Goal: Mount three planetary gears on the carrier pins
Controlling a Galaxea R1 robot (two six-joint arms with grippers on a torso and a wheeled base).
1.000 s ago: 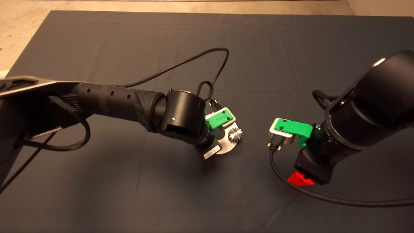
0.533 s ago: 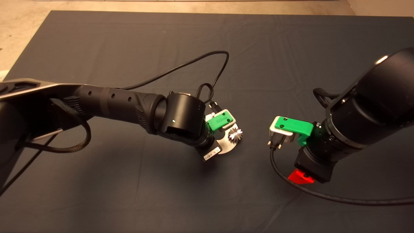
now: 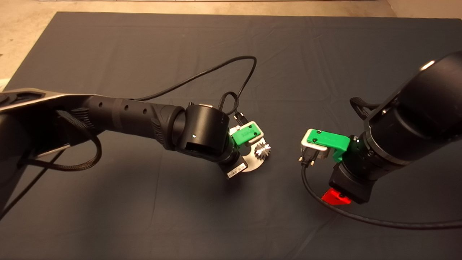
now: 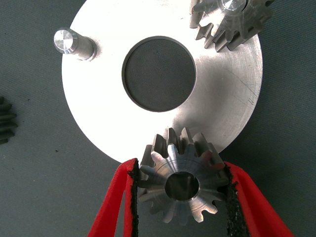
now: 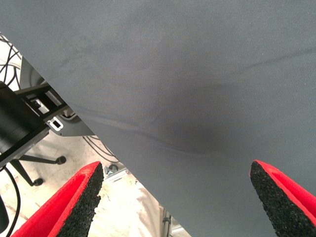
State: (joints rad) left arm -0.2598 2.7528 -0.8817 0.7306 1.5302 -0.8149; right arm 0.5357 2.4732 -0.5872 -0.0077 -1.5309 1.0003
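Left claw [image 4: 180, 197] clamps a gear [image 4: 181, 181] over the disc's [image 4: 98, 113] rim (right claw [image 5: 175, 197] spread).

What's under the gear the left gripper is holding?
The disc's edge and dark mat show around the held gear, clamped in the left gripper. Through its bore, nothing clear; any pin beneath is covered.

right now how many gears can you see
3. One gear is clamped in the left gripper over the disc's edge, one sits on a pin on the disc, and one lies on the mat beside the disc, mostly out of frame.
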